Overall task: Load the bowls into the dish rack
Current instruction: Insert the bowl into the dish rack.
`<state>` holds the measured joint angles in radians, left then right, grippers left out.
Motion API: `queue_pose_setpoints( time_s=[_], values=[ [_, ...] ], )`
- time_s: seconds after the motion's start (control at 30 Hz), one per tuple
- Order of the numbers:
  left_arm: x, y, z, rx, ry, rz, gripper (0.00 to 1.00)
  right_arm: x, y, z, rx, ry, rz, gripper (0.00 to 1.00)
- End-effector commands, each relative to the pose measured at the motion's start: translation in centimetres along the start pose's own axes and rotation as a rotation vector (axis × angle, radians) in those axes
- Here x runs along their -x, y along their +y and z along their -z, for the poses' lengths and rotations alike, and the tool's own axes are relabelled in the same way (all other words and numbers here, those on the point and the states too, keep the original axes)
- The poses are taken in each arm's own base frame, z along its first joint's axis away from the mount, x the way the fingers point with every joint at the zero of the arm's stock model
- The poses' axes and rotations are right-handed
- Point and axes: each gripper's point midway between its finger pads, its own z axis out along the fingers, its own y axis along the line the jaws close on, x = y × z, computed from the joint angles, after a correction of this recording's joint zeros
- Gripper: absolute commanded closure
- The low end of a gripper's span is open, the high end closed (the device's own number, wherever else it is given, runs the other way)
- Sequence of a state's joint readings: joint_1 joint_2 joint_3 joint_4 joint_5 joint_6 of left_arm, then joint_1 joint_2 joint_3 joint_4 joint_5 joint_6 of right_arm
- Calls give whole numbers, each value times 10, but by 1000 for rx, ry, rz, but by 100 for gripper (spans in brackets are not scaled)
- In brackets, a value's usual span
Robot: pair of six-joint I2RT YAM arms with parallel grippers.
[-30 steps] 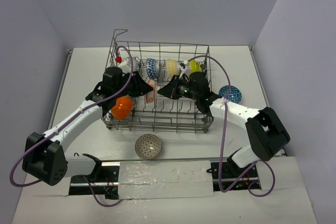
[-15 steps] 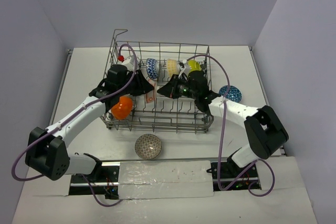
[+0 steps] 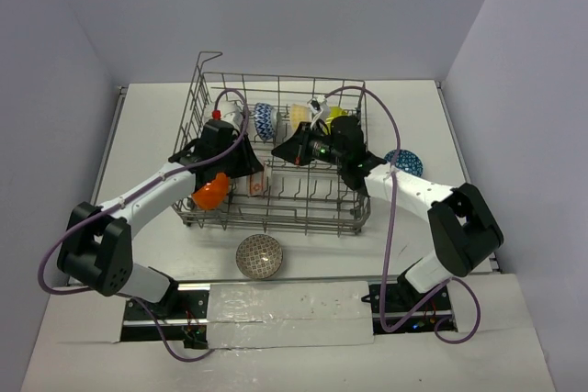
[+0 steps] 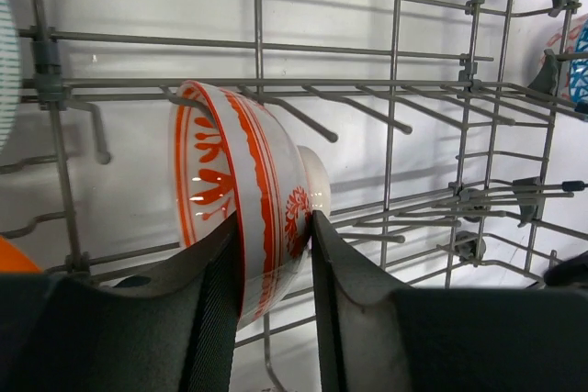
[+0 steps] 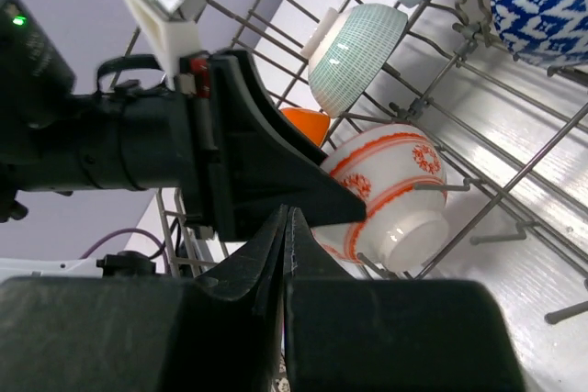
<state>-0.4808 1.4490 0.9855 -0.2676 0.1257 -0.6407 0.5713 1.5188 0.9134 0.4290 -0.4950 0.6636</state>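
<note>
Inside the dish rack (image 3: 276,218), left of its middle and toward its near edge: one red-and-white bowl (image 4: 243,218), standing on its rim between the tines (image 4: 367,112), mouth turned to the rack's left side, foot to the right. My left gripper (image 4: 273,227) holds it, one finger at the rim and the other pressed on the outside wall just below the foot. Near-left corner of the rack: one orange bowl (image 3: 211,192), partly hidden under my left arm. Far edge of the rack, running left to right: one blue-and-white bowl (image 3: 265,119), one pale yellow bowl (image 3: 299,115), one lime bowl (image 3: 340,115), all tipped up on edge; the right wrist view adds one pale bowl with fine green lines (image 5: 354,57), also on edge, beside the orange one. Over the rack's middle, toward the far edge: my right gripper (image 5: 287,227), fingers pressed together on nothing, tips pointing at the left gripper and just beside the held bowl. Table (image 3: 147,135), near edge, in front of the rack: one grey bowl (image 3: 258,255), mouth up, well apart from both grippers. Table, right side, just beside the rack's right wall: one dark-blue bowl (image 3: 404,162), partly covered by my right arm.
</note>
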Motion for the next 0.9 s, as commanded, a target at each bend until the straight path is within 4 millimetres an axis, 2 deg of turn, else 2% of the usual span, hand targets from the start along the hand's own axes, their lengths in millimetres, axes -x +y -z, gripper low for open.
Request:
queue_pose_setpoints(
  time_s=[0.0, 0.23, 0.43, 0.5, 0.53, 0.63, 0.87],
  values=[
    [-1, 36, 6, 159, -7, -16, 64, 31, 28, 6, 77, -72, 77, 98],
    [3, 39, 6, 180, -21, -14, 64, 28, 26, 11, 66, -67, 95, 96],
    [6, 36, 6, 173, -27, -13, 62, 31, 25, 20, 59, -74, 104, 80],
    [9, 33, 8, 164, -35, -12, 60, 30, 25, 21, 63, -67, 109, 74],
    [9, 32, 9, 163, -36, -10, 55, 30, 24, 22, 61, -67, 108, 68],
    [13, 32, 12, 168, -47, -9, 50, 28, 25, 23, 65, -58, 109, 64],
    [16, 34, 16, 192, -59, -5, 46, 24, 25, 26, 69, -48, 114, 60]
  ],
)
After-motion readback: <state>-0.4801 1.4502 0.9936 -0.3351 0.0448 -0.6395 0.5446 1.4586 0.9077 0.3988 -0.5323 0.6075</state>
